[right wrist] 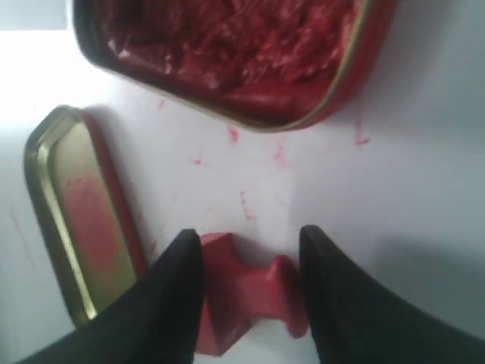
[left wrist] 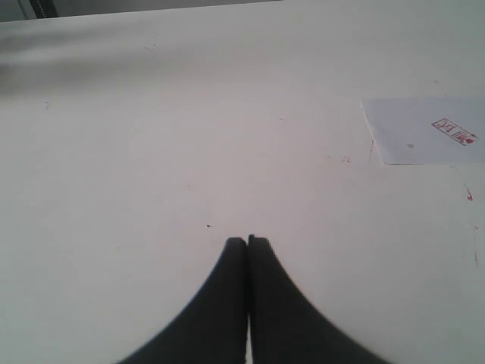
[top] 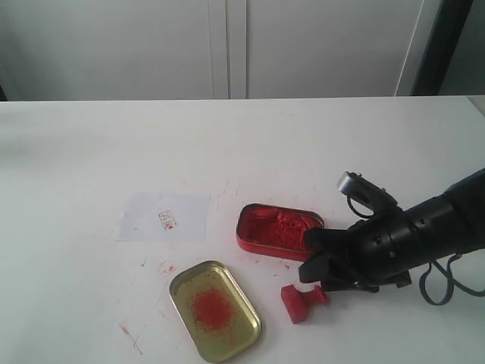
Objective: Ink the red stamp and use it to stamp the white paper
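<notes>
1. Progress: the white paper (top: 144, 224) carries a small red mark (top: 167, 220), so by my reading the inking and the stamping are both done; little seems left beyond drawing the arm away, unless a second print is wanted.
2. Right jaws: they stand wide apart and straddle the red stamp (right wrist: 246, 296), which lies on the worktop (top: 91, 152) between them; I see no grip on it, though I cannot tell whether a pad just brushes its side.
3. Left jaws: pressed together with nothing between them, over bare worktop; the paper lies well apart from them, out beyond their tips.
4. The stamp: red all over, with a square base, a narrower waist and a rounded knob; it lies tipped on its side rather than standing on its face; the base end sits just beside one right jaw and the knob just beside the other.
5. Around the right jaws: the open tin of red paste (right wrist: 235, 53) lies near, just beyond their tips, its paste rough and churned; the gold lid (right wrist: 68, 220), stained red inside, lies to the side of the jaw nearest the stamp's base; red flecks dot the worktop between tin and stamp; the paper is well apart, past the tin.
</notes>
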`<state>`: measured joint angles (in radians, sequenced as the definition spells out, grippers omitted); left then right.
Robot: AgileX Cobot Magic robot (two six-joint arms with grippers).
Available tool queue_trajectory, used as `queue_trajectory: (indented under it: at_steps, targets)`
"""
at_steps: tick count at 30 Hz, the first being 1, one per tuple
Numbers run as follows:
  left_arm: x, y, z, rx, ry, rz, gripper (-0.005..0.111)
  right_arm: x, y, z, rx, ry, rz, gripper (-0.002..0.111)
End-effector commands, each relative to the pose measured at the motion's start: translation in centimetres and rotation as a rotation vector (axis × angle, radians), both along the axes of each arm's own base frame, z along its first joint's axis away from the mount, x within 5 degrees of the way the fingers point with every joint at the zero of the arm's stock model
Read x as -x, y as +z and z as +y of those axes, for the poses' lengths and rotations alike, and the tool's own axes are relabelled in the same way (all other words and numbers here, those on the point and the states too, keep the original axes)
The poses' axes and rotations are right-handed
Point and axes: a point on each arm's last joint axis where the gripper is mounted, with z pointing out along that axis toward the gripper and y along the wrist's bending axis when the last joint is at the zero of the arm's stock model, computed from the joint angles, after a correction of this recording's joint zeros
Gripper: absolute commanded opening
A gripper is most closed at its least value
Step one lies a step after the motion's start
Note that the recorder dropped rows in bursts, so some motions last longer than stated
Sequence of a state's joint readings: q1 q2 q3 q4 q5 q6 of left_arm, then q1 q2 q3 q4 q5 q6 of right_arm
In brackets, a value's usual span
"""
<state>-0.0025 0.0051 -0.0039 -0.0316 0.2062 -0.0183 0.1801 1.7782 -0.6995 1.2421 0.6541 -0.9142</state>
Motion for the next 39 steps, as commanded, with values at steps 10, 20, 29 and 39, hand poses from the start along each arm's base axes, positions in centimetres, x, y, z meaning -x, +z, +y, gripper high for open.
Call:
queue_trajectory:
  at_steps: [10, 20, 29, 39]
  targets:
    - [0.0, -0.1, 0.0, 0.005, 0.001, -0.003, 0.000, -0.4, 1.5, -1.1, 0.075, -0.084, -0.074, 0.032]
    - [0.0, -0.1, 0.0, 0.005, 0.001, -0.003, 0.000, -0.3, 1.4, -1.1, 0.084, -0.070, -0.064, 0.000]
    - [0.0, -0.1, 0.0, 0.005, 0.001, -0.003, 0.000, 0.2, 3.2, -1.3, 0.101, -0.018, -0.136, 0.000]
    - [0.0, -0.1, 0.0, 0.005, 0.001, -0.003, 0.000, 1.2, 5.6, -1.9, 0.165, -0.004, -0.183, 0.000]
